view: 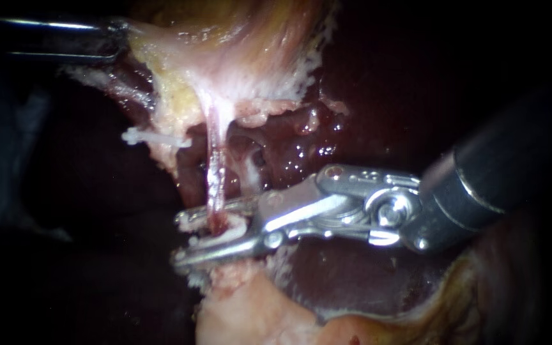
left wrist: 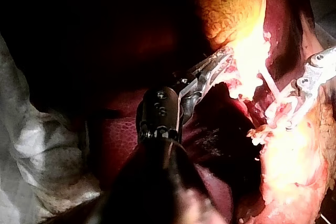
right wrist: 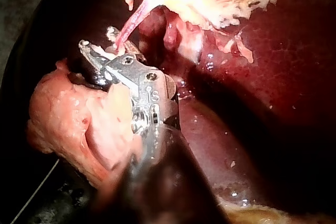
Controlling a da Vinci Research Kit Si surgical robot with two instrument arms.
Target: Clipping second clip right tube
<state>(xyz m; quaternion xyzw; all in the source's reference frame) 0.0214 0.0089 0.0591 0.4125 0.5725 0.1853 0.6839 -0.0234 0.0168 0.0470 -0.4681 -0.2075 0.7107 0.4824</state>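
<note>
R instrument (view: 183, 239) enters from the right. Its metal jaws are part-closed and clamped on a white loaded clip (view: 215, 241), which both jaws carry btwn them. A thin pink tube (view: 214, 160) runs straight down from the gallbladder (view: 250, 57) into that clip. Jaws and clip sit around the tube's lower end, one jaw on each side. Just under the lower jaw lies a pale tissue lump (view: 244, 306). Dark red, wet liver (view: 301, 137) fills the space behind tube and shaft. A 2nd white clip, the placed clip (view: 154, 137), lies crosswise beside the tube, higher up, near the gallbladder's lower edge; can't tell what it grips. L instrument (view: 121, 38) comes in from the left at the gallbladder's upper corner. Its jaws are closed on a fold of gallbladder, w/ the tissue stretched taut toward it.
</note>
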